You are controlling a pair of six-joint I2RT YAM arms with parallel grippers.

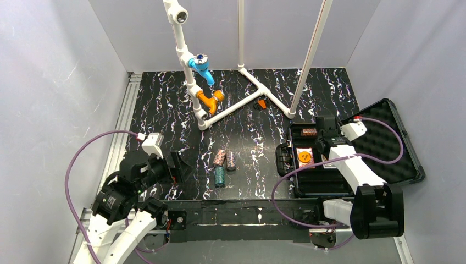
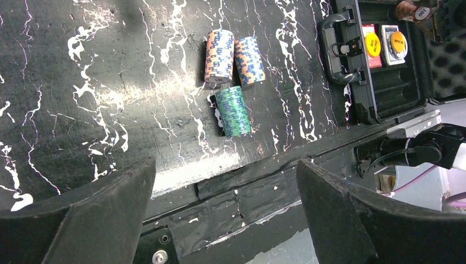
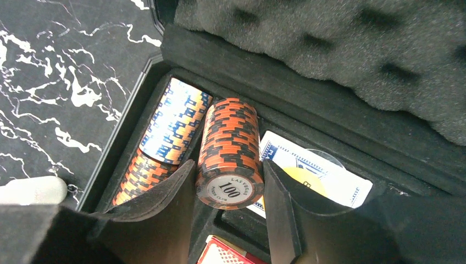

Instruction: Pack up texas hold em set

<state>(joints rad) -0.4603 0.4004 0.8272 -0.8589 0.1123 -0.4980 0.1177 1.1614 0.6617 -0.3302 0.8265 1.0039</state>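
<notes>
Right gripper point(image 3: 228, 171): clamped on 1 reddish-brown chip stack point(image 3: 229, 137) over case point(image 3: 220, 58). Lower level beside packed stacks point(image 3: 175, 118), then release.

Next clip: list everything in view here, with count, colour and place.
table: one, black with white veins, under everything
case: one, black, foam-lined, open, table's right
loose chip stacks: three, two orange-blue-white, one teal, lying mid-table
packed chip stacks: two, one orange-black, one orange-blue-white, in case
held chip stack: one, orange-black, over case
card decks: two, red and blue-white, in case
pipe frame: one, white, blue and orange fittings, far side
left gripper: open, empty
right gripper: shut on held chip stack
</notes>
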